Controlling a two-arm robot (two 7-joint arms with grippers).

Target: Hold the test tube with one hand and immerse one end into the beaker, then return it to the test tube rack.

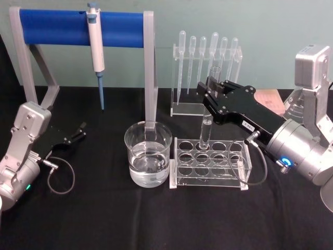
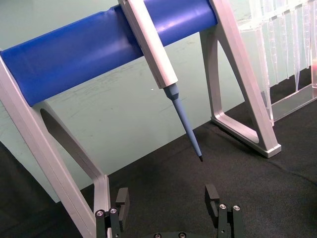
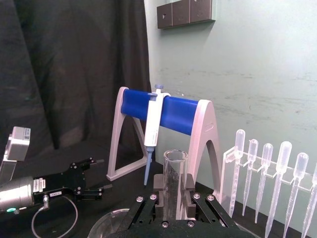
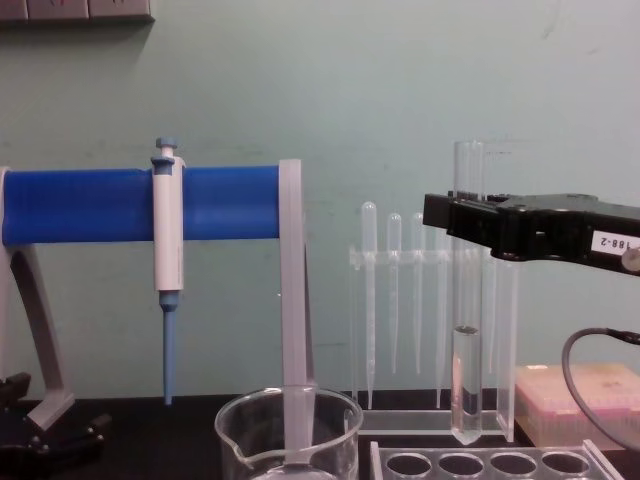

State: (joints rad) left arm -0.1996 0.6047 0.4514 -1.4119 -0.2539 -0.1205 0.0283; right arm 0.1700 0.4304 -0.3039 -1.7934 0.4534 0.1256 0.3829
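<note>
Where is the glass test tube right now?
The test tube stands upright in the right gripper, right of centre in the head view, its bottom at the back row of the rack, beside the beaker.

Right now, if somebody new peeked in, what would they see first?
Probably the right gripper pinching the tall test tube upright at the clear test tube rack, right of centre. Next, the big blue bar at the back left with a pipette hanging from it, and the half-full beaker in the middle. The left gripper rests open at the far left.
</note>
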